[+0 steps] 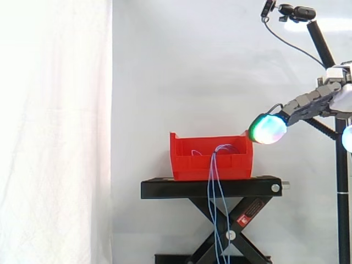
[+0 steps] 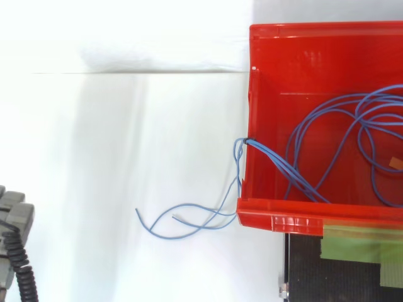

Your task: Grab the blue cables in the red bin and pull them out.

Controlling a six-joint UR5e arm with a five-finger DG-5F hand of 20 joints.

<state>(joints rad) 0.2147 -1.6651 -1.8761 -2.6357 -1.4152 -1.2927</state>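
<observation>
1. Hand (image 1: 309, 103): nearest the side camera, entering from the right and raised above bin height. The finger on show is stretched out straight, and its glowing pad (image 1: 268, 129) is aimed left and downward. Nothing is held. From above, the hand sits at the lower-left edge, well apart from the bin.

2. Blue cables (image 1: 214, 203): one bundle is draped over the bin wall that faces the side camera. Its long axis is vertical, and it hangs down past the stand top. The remainder lies in loose loops inside the bin. In the side view all of it lies left of the pad and below it. The draped bundle is the portion nearer the hand, and probably the readier hold.

3. Red bin (image 1: 190, 159): upright on the black stand (image 1: 165, 188).

4. White curtain (image 1: 55, 137): backdrop, farthest.
</observation>
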